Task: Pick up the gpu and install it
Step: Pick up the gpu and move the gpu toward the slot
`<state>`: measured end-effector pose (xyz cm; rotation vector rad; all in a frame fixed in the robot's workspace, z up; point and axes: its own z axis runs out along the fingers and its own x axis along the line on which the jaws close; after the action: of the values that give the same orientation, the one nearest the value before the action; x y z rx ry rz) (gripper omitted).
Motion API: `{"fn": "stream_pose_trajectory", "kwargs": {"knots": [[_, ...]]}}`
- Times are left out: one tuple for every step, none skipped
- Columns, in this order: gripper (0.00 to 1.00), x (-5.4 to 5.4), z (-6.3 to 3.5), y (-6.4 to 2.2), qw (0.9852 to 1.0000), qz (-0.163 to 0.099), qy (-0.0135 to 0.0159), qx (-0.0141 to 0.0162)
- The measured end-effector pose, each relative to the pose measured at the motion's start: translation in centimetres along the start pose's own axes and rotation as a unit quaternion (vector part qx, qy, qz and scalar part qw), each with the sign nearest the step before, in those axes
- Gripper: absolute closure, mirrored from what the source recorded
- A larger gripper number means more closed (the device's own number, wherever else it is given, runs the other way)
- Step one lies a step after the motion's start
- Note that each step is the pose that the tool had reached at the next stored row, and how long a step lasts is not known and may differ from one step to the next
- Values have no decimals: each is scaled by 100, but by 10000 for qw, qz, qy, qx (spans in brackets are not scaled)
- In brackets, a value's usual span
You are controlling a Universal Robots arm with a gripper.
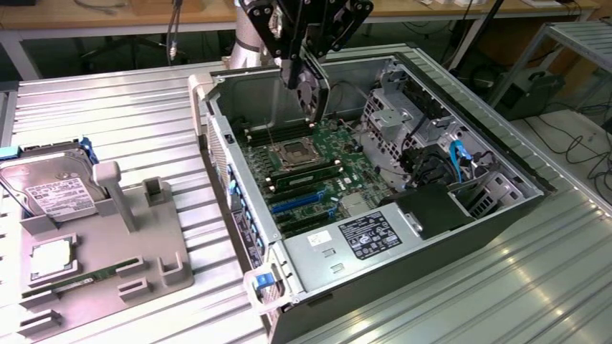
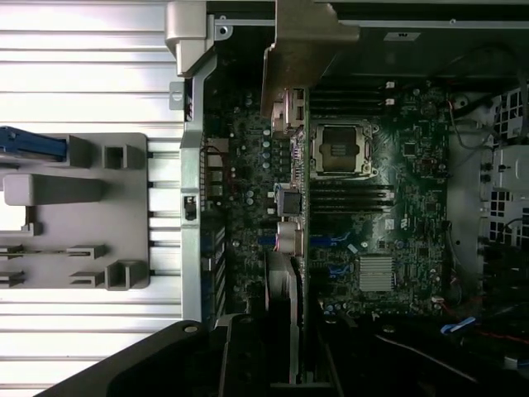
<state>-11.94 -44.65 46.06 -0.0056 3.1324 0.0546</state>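
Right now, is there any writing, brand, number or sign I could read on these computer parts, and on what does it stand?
Nothing here can be read word for word.
White label on the hard drive: lines of print, too small to read.
Dark label on the power supply: white print and small marks, blurred.
The gpu held in the hand: no print I can make out.

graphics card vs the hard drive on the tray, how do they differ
The graphics card is a thin dark board; the hard drive is a silver box with a white label. The graphics card hangs on edge in the claw above the open computer case; the hard drive rests on the grey tray at the exterior view's left, with nothing gripping it. Both are rectangular computer parts.
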Motion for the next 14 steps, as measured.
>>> {"fn": "stream_pose_trajectory", "kwargs": {"knots": [[72, -13, 1, 0, 10000, 0, 0, 0], [72, -32, 1, 0, 10000, 0, 0, 0], [72, -54, 1, 0, 10000, -1, 0, 0], [72, -70, 2, 0, 10000, -1, 0, 0], [72, -92, 2, 0, 10000, 0, 0, 0], [72, -119, 2, -1, 10000, -1, 0, 0], [72, -150, 3, 0, 10000, -1, 0, 1], [72, -174, 4, 0, 10000, -2, 0, 0], [72, -194, 5, -1, 10000, -2, 0, 0], [72, -231, 6, -1, 10000, -3, 0, 0], [72, -255, 7, -1, 10000, -3, 0, 0], [72, -280, 8, -1, 10000, -4, 0, 0], [72, -302, 9, -1, 10000, -4, 0, 0], [72, -321, 10, -1, 10000, -5, 0, 0]]}}
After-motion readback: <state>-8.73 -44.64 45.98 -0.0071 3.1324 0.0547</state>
